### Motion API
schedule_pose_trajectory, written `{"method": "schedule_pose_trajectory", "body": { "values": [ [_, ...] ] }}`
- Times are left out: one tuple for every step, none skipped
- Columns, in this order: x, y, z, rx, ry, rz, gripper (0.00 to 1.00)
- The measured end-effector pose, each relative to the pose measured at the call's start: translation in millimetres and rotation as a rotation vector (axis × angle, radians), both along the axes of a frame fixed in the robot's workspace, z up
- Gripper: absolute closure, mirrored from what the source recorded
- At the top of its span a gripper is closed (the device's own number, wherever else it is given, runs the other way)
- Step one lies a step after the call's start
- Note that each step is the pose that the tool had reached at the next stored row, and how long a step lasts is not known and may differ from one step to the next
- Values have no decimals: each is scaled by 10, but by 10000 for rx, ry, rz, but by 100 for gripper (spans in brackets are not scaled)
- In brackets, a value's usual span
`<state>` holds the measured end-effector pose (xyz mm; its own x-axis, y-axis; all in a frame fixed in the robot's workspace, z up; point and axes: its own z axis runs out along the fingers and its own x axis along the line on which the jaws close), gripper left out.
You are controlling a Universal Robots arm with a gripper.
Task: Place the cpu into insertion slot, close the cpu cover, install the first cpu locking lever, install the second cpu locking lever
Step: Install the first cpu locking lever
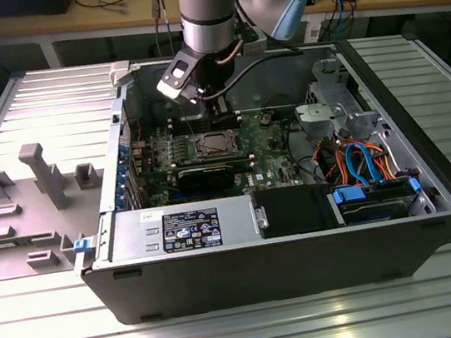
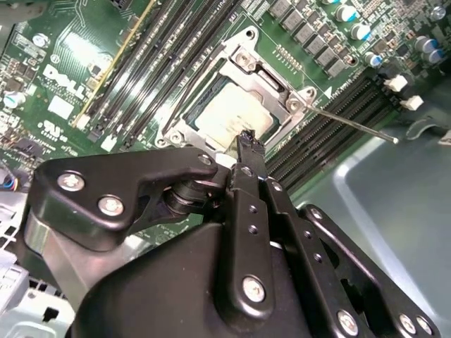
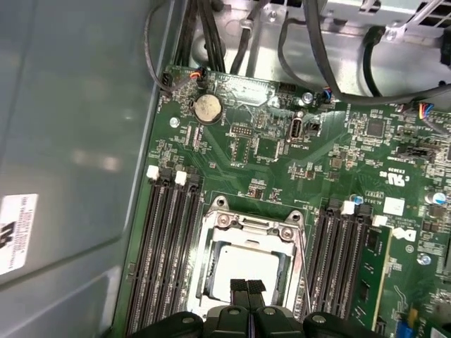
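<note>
The cpu (image 3: pixel 246 262) lies flat in the insertion slot (image 3: pixel 208 264), its silver-grey top showing through the window of the cpu cover (image 3: pixel 248 229), which lies down around it. In the second wrist view the cpu (image 2: pixel 229 113) sits under the same frame (image 2: pixel 271 79). A thin locking lever (image 2: pixel 352 124) sticks out from the socket's corner, over the memory slots. Another thin lever (image 2: pixel 199 83) runs along the socket's side. My gripper (image 3: pixel 247 286) hovers over the chip's edge, fingers shut together with nothing between them; its tip (image 2: pixel 246 138) shows just above the socket rim.
The green board (image 1: pixel 268 142) lies inside an open computer case (image 1: pixel 273 271) on a ribbed metal table. Black memory slots (image 3: pixel 165 253) flank the socket. Cables (image 3: pixel 317 49) hang near the board's far edge. The power supply (image 1: pixel 187 226) and drive cage (image 1: pixel 372 199) line the case front.
</note>
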<state>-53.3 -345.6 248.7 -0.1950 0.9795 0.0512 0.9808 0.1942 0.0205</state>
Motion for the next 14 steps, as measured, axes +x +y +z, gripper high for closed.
{"method": "schedule_pose_trajectory", "body": {
  "values": [
    [0, 0, 14, 0, 1, 0, 89],
    [0, 0, 28, 0, 2, 0, 89],
    [0, 0, 29, 0, 2, 1, 89],
    [0, 0, 29, 0, 2, 1, 89],
    [0, 0, 30, -1, 2, 1, 89],
    [0, 0, 30, -3, 3, 1, 89],
    [0, 0, 30, -3, 3, 1, 89],
    [0, 0, 30, -4, 3, 1, 89],
    [0, 0, 31, -4, 3, 1, 89],
    [0, 0, 30, -4, 3, 1, 89],
    [0, 0, 30, -5, 3, 1, 89],
    [0, 0, 31, -5, 4, 1, 89],
    [0, 0, 31, -5, 3, 4, 89],
    [0, 0, 31, -6, 3, 23, 89]
  ]
}}
